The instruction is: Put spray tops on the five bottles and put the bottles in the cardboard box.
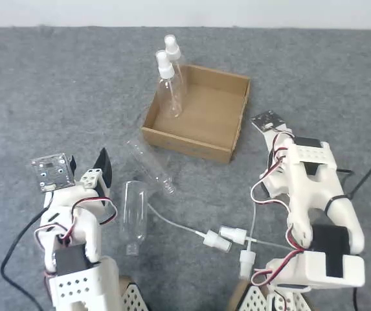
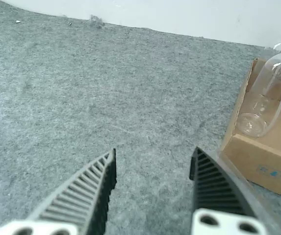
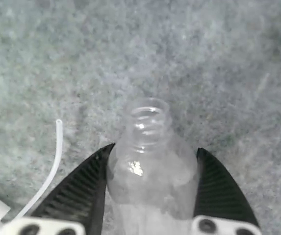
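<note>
Right gripper [image 3: 155,148] fingers open around an uncapped bottle [image 3: 149,171], neck clear of the tips on the counter [image 3: 228,58]; left gripper [image 2: 154,152] fingers apart, empty, near the cardboard box [image 1: 191,144]; advised: close the right fingers on the bottle, then lift it.

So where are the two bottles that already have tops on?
In the high view, the two capped bottles lean together in the far left corner of the cardboard box.
</note>
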Robot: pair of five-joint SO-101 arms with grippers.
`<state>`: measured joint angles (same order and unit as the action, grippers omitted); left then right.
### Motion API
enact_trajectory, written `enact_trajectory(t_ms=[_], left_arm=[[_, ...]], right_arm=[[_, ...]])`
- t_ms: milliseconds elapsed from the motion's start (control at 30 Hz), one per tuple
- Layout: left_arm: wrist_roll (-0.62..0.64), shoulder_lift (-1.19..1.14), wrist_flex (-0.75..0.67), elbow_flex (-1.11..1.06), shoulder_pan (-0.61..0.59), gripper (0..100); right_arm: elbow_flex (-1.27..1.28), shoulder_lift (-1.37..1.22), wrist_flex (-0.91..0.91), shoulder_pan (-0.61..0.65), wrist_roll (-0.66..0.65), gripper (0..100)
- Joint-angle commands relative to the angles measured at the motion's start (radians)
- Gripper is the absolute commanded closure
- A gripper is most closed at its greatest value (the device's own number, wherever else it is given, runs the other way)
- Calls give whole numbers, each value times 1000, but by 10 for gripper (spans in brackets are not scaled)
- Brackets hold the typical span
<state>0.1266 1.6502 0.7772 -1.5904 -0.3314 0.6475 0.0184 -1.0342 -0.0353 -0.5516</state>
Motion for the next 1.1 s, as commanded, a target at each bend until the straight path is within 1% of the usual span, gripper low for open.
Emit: enact_trajectory(t_ms=[0,167,467,633,733,867,1067], left_arm=[[-11,8,-32,8,-3,769],[-11,8,-32,8,-3,769],[-11,8,-32,8,-3,769],[-11,8,-32,8,-2,769],[-11,8,-32,8,-2,769],[-11,8,-32,8,-2,769],[-11,8,-32,8,-2,769]], right_arm=[[-57,8,4,7,-23,810],[-57,8,5,4,-23,810],[-63,10,12,41,-15,805],[-51,50,8,41,-15,744],[-11,101,13,41,-17,756],[46,166,68,35,-15,770],[75,182,82,31,-21,808]])
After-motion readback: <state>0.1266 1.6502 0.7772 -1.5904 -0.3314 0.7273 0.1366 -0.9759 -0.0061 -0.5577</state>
